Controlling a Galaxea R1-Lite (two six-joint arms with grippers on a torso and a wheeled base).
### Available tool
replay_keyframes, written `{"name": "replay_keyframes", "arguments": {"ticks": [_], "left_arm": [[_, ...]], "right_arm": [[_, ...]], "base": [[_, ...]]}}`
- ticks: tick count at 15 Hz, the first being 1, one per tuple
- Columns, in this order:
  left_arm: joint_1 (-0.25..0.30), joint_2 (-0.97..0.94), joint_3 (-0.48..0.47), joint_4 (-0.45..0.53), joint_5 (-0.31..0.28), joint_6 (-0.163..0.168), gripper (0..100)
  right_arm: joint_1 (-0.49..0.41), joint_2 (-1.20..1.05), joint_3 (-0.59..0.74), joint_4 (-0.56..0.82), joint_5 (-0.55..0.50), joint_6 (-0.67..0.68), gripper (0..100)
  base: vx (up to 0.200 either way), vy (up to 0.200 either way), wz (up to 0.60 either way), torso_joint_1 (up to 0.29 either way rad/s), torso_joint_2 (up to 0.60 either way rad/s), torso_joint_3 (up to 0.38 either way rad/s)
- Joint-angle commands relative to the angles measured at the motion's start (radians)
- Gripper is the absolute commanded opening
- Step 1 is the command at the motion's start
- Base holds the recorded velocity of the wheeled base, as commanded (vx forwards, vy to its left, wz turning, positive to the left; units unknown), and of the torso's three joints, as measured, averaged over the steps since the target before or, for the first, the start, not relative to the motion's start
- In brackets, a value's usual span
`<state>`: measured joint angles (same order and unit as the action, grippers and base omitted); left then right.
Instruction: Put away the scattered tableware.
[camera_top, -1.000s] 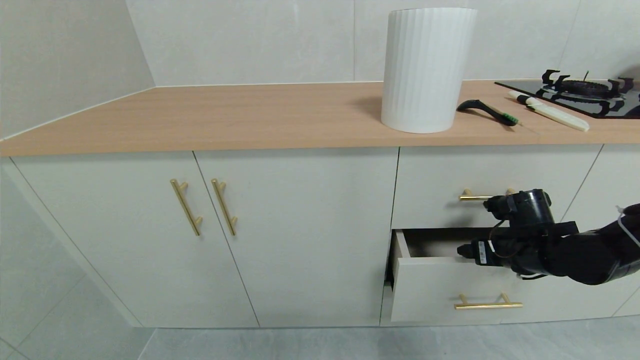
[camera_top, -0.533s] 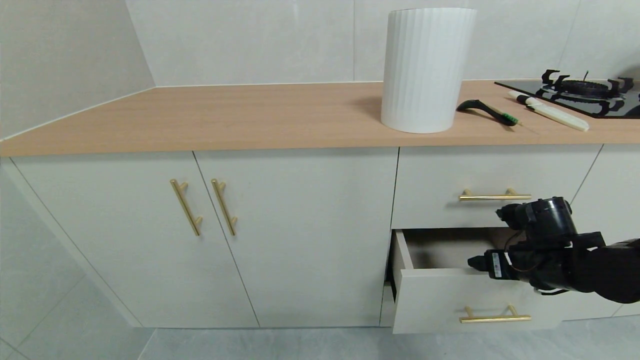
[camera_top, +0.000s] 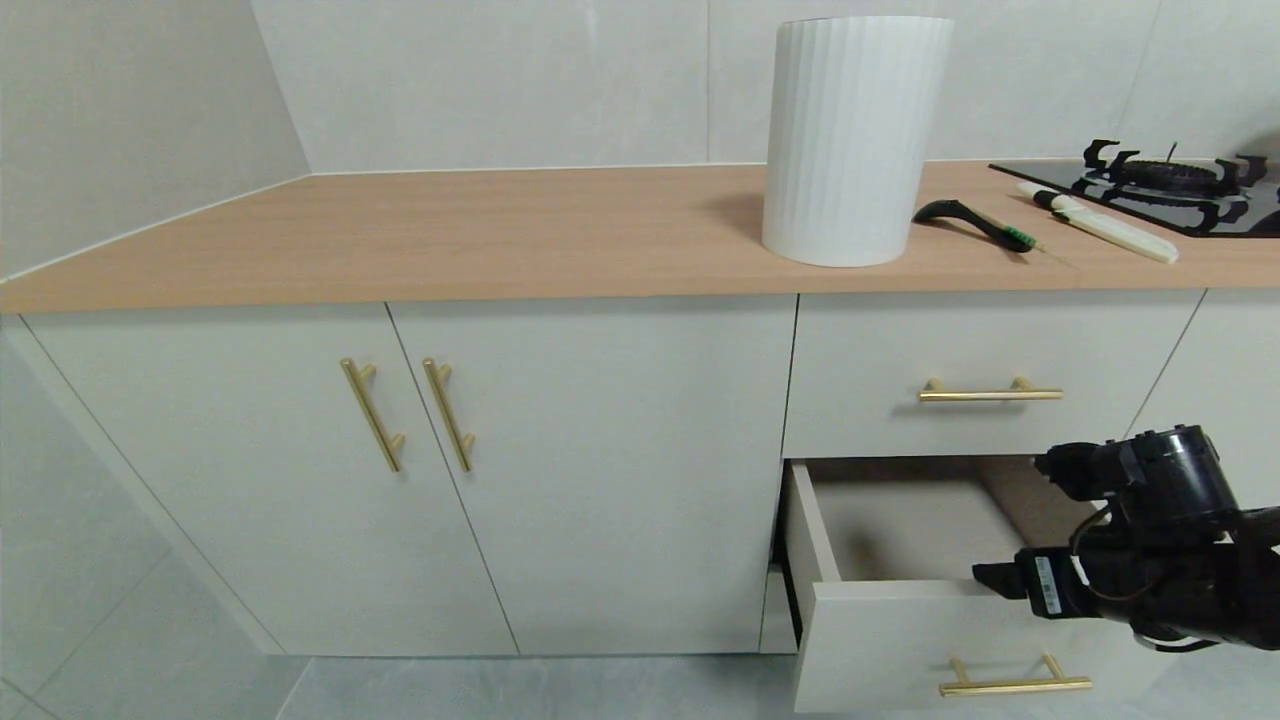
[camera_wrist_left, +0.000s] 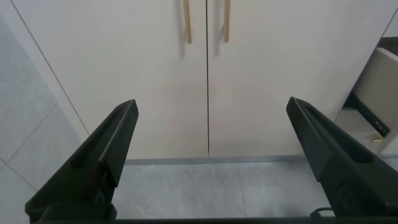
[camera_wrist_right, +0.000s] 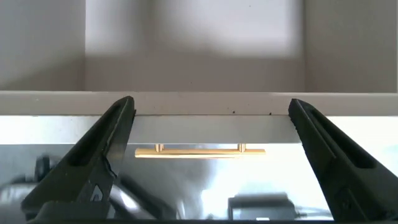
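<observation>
Sitting at the front edge of the open lower drawer, right gripper spread wide, left gripper also spread, facing cabinet doors, black-handled utensil and white knife on countertop beside white container

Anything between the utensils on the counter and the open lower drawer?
Nothing visible inside the drawer. The right gripper sits open at its front edge. The black utensil and white knife lie on the counter above, beside the white container.
</observation>
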<state>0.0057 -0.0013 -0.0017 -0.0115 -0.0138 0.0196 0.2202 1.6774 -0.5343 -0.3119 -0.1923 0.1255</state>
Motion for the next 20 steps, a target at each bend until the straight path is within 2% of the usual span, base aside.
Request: {"name": "replay_keyframes", "arguments": {"ticks": [1,7,13,17,20], "left_arm": [[0.000,0.001,0.000,-0.001,0.000,0.000,100],[0.000,0.001,0.000,-0.001,0.000,0.000,100],[0.000,0.001,0.000,-0.001,0.000,0.000,100],[0.000,0.001,0.000,-0.001,0.000,0.000,100],[0.000,0.001,0.000,-0.001,0.000,0.000,100]], "right_arm": [[0.030,-0.082,0.071,0.020,-0.001,-0.001,100],[0.114,-0.214,0.273,0.036,-0.006,0.006,100],[0.123,-0.349,0.402,0.037,-0.009,0.005,100],[0.122,-0.398,0.390,0.031,-0.013,0.005,100],[0.096,-0.461,0.188,0.085,-0.029,0.005,100]], "base": [[0.000,0.000,0.00,0.000,0.00,0.000],[0.000,0.000,0.00,0.000,0.00,0.000],[0.000,0.000,0.00,0.000,0.00,0.000],[0.000,0.000,0.00,0.000,0.00,0.000],[0.000,0.000,0.00,0.000,0.00,0.000]]}}
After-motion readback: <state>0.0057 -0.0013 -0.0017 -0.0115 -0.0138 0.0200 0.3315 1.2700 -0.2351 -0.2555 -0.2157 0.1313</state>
